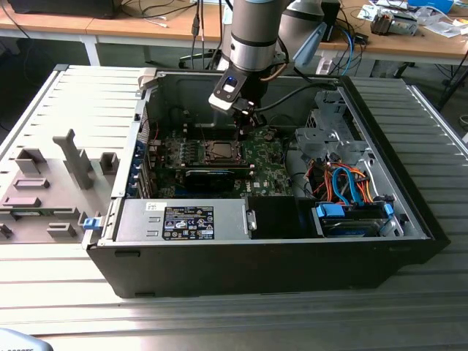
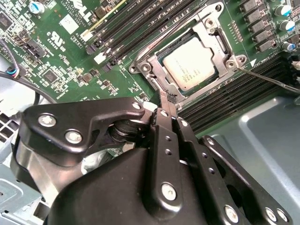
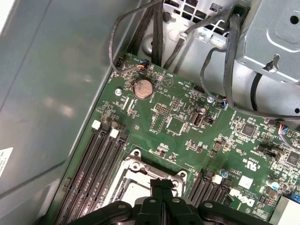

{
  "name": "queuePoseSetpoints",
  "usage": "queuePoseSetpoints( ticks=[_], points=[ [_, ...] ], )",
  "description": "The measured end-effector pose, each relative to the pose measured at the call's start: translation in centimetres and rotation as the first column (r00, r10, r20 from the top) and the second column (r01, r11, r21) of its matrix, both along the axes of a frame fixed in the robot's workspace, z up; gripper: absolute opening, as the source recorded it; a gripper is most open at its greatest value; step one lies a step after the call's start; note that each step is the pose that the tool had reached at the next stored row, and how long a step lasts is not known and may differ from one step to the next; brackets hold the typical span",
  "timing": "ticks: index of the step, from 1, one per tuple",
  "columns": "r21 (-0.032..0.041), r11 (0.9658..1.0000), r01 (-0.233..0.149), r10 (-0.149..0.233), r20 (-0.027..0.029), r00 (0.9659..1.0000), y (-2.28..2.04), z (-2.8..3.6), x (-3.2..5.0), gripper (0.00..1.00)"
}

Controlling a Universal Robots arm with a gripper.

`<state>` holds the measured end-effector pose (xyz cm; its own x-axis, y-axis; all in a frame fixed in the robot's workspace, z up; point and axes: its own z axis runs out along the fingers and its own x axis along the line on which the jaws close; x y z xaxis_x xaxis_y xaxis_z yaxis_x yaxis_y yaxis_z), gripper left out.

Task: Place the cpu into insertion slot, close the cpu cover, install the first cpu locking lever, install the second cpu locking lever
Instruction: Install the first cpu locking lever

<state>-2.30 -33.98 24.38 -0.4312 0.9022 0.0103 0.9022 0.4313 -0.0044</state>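
Note:
The cpu lies flat in the insertion slot, its silvery top showing through the window of the cpu cover, which is folded down over it. A thin metal locking lever sticks out from one corner of the socket across the memory slots. My gripper is shut with nothing between its fingers, and its tips sit at the socket's edge, touching or just above the cover's rim. In the first wrist view the fingertips overlap the socket frame. In the exterior view the gripper hangs inside the case, just beyond the socket.
The green motherboard carries long black memory slots on both sides of the socket and a coin battery. The case walls stand close around it. Orange and blue cables and a drive cage fill the exterior view's right. A grey fixture plate lies outside.

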Motion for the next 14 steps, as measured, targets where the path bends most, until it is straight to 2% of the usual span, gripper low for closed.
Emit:
queuePoseSetpoints(
  ticks=[14],
  points=[
    [-0.0001, 0.9989, -0.047, 0.047, 0.0000, 0.9989, 0.00, 0.00, 0.00, 0.11]
  ],
)
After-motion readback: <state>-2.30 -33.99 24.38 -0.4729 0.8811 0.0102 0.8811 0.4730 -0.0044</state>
